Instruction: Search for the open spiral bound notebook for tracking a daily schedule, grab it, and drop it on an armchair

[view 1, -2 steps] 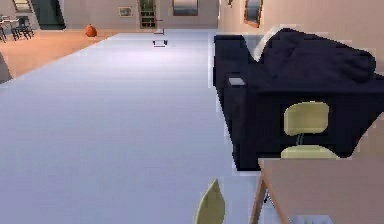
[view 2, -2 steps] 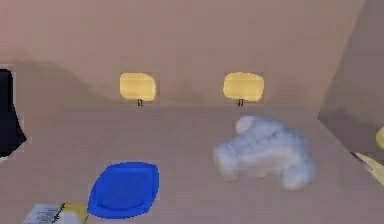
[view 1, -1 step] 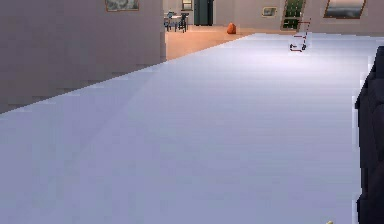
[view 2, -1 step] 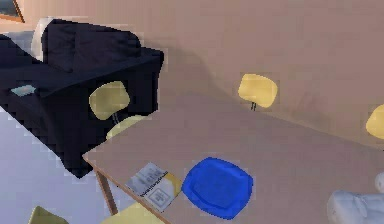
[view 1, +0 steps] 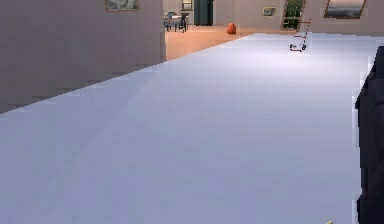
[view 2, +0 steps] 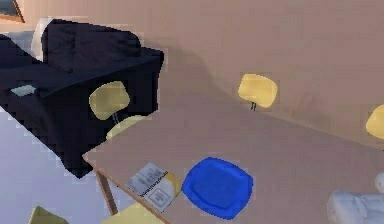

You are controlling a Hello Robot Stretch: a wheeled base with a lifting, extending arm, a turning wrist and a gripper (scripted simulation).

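On the table [view 2: 290, 140], at its near corner toward 7 o'clock in the arm side view, lies what reads as the open notebook [view 2: 150, 178], pale pages spread flat. The state of the jaws cannot be told, nor whether they carry anything.

Hazard 1: a blue plate [view 2: 218, 185] sits just beside the notebook at its 3 o'clock. A descent offset that way would likely strike or drag the plate.

Hazard 2: a yellow chair [view 2: 110, 100] stands against the table edge at the notebook's 11 o'clock. It lies between the notebook and the dark armchair [view 2: 90, 60] at 10 o'clock, so a direct carry risks a snag.

Hazard 3: a small grey object [view 2: 22, 90] rests on the armchair's seat. A careless drop could land on it.
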